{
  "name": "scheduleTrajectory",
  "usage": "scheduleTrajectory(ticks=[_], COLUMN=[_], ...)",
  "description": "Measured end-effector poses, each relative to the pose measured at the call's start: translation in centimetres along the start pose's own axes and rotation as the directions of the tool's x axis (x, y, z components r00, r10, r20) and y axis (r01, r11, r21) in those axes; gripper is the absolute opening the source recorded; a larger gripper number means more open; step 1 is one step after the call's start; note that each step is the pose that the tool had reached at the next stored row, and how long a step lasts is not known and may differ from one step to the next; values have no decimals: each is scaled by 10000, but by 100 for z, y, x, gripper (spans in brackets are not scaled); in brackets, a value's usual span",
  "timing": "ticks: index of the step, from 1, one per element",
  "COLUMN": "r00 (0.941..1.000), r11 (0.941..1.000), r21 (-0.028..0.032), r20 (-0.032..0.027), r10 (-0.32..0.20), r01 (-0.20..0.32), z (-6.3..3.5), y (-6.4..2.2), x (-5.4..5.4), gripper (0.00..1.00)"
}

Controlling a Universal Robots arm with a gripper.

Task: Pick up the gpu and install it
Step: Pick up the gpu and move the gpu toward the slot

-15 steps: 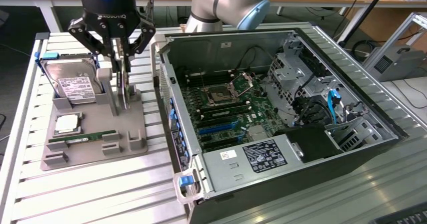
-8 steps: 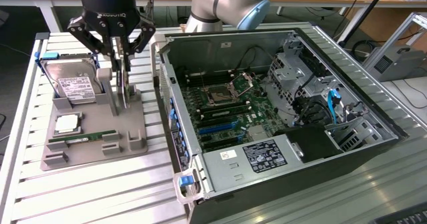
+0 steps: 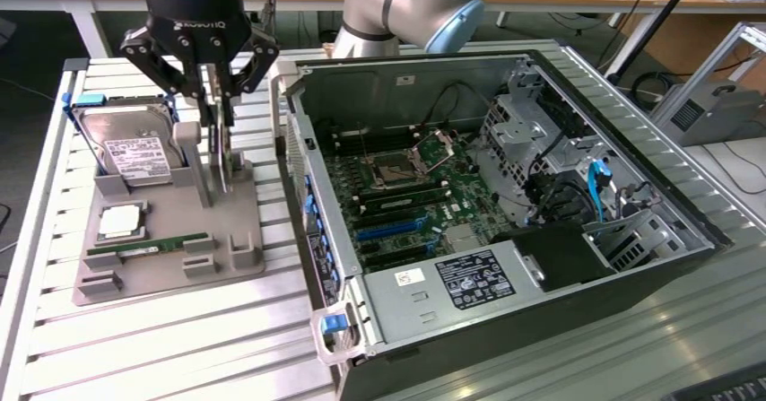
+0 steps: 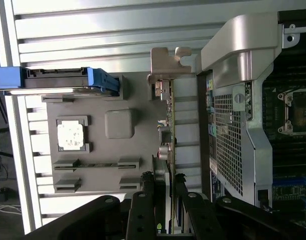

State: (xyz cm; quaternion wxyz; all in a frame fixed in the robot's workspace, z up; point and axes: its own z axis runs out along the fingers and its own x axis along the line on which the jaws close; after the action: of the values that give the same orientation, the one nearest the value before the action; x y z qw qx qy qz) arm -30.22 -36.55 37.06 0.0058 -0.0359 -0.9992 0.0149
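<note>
Wrist view: gpu point(image 4: 169, 125) edge-on w/ silver bracket point(image 4: 168, 62)

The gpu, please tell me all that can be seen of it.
The gpu is a thin flat card, standing upright on its long edge in the gray holder tray, beside the open computer case. Its edge shows green board; a silver metal bracket closes one end. The gripper has its fingers pressed on it from both sides.

Beside my pincer point(image 3: 215, 105): hard drive point(image 3: 134, 145) seated in the grey fixture point(image 3: 156, 280). Farther off on that fixture, processor chip point(image 3: 122, 222) lies flat and RAM stick point(image 3: 150, 247) stands on edge. On my pincer's opposite side: open computer case point(image 3: 503, 316).
</note>
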Motion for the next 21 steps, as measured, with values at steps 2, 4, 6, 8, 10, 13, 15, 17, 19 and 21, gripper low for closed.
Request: scheduleTrajectory(ticks=[2,4,6,8,10,13,15,17,19,21], r00=[10000,10000,10000,10000,10000,10000,10000,10000,10000,10000], r11=[10000,10000,10000,10000,10000,10000,10000,10000,10000,10000], r21=[0,0,0,0,0,0,0,0,0,0], r20=[0,0,0,0,0,0,0,0,0,0], r10=[0,0,0,0,0,0,0,0,0,0], r01=[0,0,0,0,0,0,0,0,0,0], z=[-7,-15,-21,-26,-30,-37,-45,-49,-55,-59], y=[0,-1,-1,-1,-1,-1,-2,-2,-2,-2], x=[0,0,0,0,0,0,1,0,1,1], gripper=[27,27,27,27,27,27,27,27,27,27])
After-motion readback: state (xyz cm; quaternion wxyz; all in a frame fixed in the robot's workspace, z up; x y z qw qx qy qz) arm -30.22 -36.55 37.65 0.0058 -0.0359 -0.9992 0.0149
